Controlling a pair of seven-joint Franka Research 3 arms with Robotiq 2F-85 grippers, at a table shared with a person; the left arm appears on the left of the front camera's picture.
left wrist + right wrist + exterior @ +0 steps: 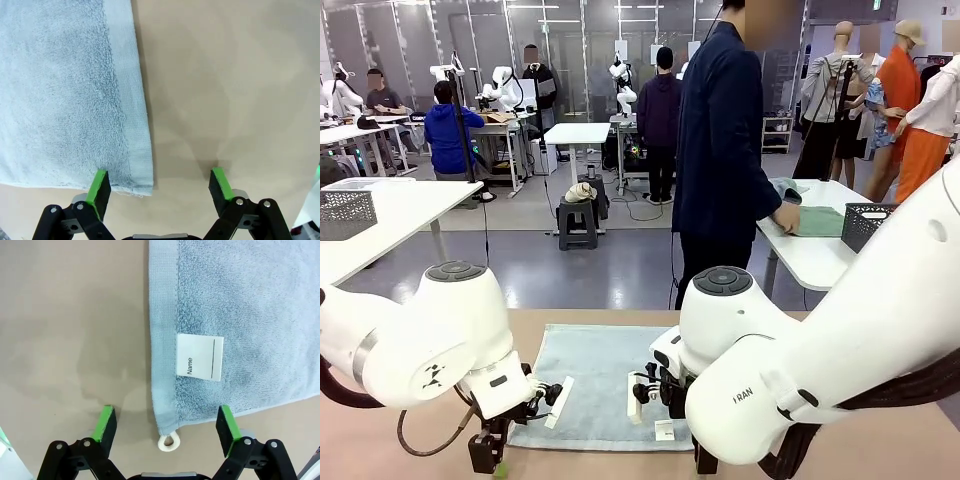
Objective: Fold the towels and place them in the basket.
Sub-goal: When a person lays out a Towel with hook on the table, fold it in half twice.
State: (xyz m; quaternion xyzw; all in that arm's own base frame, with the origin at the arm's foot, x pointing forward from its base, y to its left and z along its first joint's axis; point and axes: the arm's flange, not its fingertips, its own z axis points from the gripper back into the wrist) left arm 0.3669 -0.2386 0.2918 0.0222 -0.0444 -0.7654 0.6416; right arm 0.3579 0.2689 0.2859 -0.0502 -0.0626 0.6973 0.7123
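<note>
Showing soft, looped terry on the towel (250, 305), with a flatter woven hem (164, 315) running up from between the jaws. Carrying a smooth white label (199, 357) ahead of the jaws, lying on a matt, smooth tabletop (70, 325).

We see two arms in glossy white, rounded shells, the left arm (410, 340) and the right arm (820, 360), each with a dark grey round cap (455, 271) on a bulbous joint. Small grey lettering (743, 395) marks the right arm's shell, and a little black emblem (432, 377) marks the left's. Thick dark cables (920, 385) run under the right arm. Up close, we find the left gripper (159, 182) and right gripper (166, 422) alike: black linked fingers (90, 216), silver screws (236, 202) at the pivots, and bright green pads (106, 422) at the tips
</note>
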